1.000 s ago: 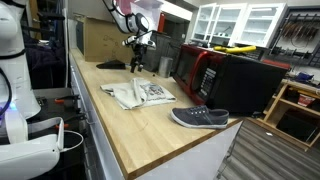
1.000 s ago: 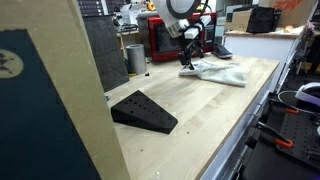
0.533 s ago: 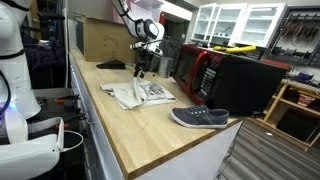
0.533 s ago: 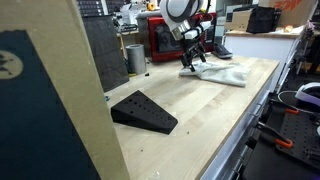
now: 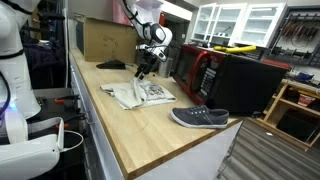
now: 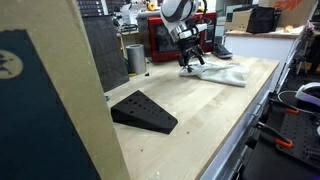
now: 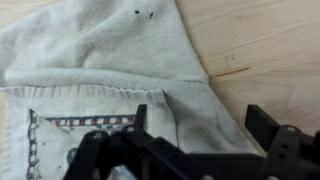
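A light grey cloth with a printed patch lies crumpled on the wooden table in both exterior views [image 5: 138, 94] [image 6: 218, 72]. My gripper [image 5: 141, 73] [image 6: 189, 62] hangs just above the cloth's far end, fingers pointing down. In the wrist view the two dark fingers [image 7: 195, 120] are spread apart with the cloth's folded edge [image 7: 120, 60] below and between them. Nothing is held.
A grey shoe [image 5: 200, 117] lies near the table's end. A red and black microwave [image 5: 215, 75] stands behind the cloth. A black wedge [image 6: 145, 111] and a metal cup [image 6: 135, 57] sit on the table, and a cardboard box [image 5: 105, 40] stands at the far end.
My gripper has moved over the cloth's far end and come lower toward it. The cloth and the shoe have not moved.
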Robot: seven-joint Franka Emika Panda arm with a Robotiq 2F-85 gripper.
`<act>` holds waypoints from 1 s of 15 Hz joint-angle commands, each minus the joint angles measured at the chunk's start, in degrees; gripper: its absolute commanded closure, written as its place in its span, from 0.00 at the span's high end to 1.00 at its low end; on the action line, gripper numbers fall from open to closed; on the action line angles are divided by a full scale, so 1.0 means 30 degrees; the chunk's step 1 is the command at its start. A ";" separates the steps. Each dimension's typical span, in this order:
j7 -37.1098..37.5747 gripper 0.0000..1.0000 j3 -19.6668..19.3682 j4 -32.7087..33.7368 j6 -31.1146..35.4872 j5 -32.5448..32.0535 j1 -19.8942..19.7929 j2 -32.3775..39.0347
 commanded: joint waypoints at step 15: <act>0.1055 1.00 -0.1335 0.3701 -0.0742 -0.0733 0.0141 0.3033</act>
